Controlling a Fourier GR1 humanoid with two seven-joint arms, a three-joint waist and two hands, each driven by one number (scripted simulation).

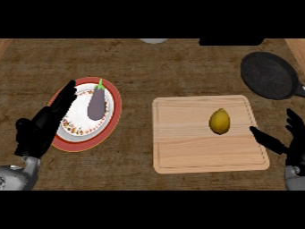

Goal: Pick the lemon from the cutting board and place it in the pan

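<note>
Head view shows a lemon (220,121) lying on the right half of a wooden cutting board (181,152) on the bench (135,67), untouched. Just off the board's right edge, the right hand (298,145) is open, fingers (268,139) spread apart and straight, thumb toward the lemon but not reaching it. A black pan (268,75) sits beyond the board at upper right. On the left, the left hand (41,127) rests open with straight fingers over the rim of a red-edged plate (112,96) carrying an eggplant (96,105).
</note>
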